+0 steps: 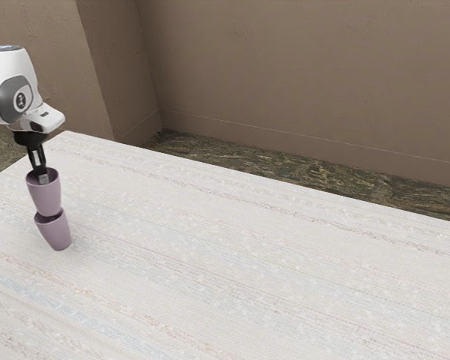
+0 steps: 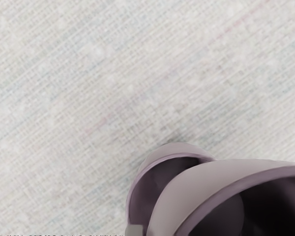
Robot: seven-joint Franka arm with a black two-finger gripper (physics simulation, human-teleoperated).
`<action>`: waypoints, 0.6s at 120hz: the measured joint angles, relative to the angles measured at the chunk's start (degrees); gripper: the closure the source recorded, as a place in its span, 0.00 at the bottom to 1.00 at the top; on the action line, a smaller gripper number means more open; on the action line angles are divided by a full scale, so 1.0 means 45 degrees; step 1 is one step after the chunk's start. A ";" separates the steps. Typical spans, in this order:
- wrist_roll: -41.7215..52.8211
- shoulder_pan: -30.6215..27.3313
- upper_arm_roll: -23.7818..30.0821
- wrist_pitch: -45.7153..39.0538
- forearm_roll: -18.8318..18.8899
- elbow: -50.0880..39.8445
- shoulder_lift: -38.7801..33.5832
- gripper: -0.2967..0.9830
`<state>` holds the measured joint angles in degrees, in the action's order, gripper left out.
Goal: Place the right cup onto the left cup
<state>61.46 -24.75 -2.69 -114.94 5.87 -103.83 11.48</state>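
A white woven cloth [image 1: 240,247] with faint coloured stripes — brown wall [image 1: 300,75] and dark mottled floor [image 1: 285,161] beyond.

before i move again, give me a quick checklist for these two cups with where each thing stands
1. Gripper at the upper cup's rim: ok
2. Upper cup above the lower cup: ok
3. Lower cup on the table, mouth up: ok
4. Upper cup sunk well into the lower: not ok, nearly all its wall shows above the lower rim
5. Upper cup's weight resting on the lower: cannot tell
6. Grip firm on the upper cup: cannot tell
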 joint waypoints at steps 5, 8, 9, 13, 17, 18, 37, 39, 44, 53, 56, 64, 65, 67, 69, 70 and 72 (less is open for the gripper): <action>0.0002 -0.0036 -0.0003 0.0016 0.0014 0.0000 0.0005 0.84; 0.0003 -0.0054 -0.0004 0.0024 0.0020 0.0000 0.0014 0.84; 0.0003 -0.0059 -0.0004 0.0027 0.0022 0.0000 0.0017 0.84; 0.0004 -0.0076 -0.0004 0.0034 0.0030 0.0000 0.0040 0.84; 0.0004 -0.0082 -0.0005 0.0039 0.0083 0.0018 0.0080 0.84; 0.0004 -0.0082 -0.0005 0.0040 0.0098 0.0026 0.0093 0.84; 0.0004 -0.0077 -0.0004 0.0035 0.0250 0.0112 0.0357 0.84; 0.0005 -0.0075 -0.0004 0.0034 0.0259 0.0126 0.0399 0.84; 0.0007 -0.0071 -0.0005 0.0031 0.0278 0.0153 0.0469 0.84; 0.0009 -0.0068 -0.0005 0.0021 0.0300 0.0170 0.0575 0.84; 0.0010 -0.0068 -0.0005 0.0017 0.0305 0.0172 0.0614 0.84; 0.0010 -0.0067 -0.0005 0.0001 0.0314 0.0175 0.0661 0.84; 0.0010 -0.0067 -0.0005 -0.0001 0.0315 0.0175 0.0666 0.84; 0.0010 -0.0067 -0.0005 -0.0006 0.0316 0.0176 0.0675 0.84; 0.0010 -0.0067 -0.0005 -0.0010 0.0317 0.0176 0.0682 0.84; 0.0010 -0.0069 -0.0003 -0.0011 0.0318 0.0176 0.0684 0.84; 0.0010 -0.0067 -0.0003 -0.0015 0.0319 0.0176 0.0691 0.84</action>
<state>61.50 -25.05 -2.71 -115.01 7.31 -103.04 14.59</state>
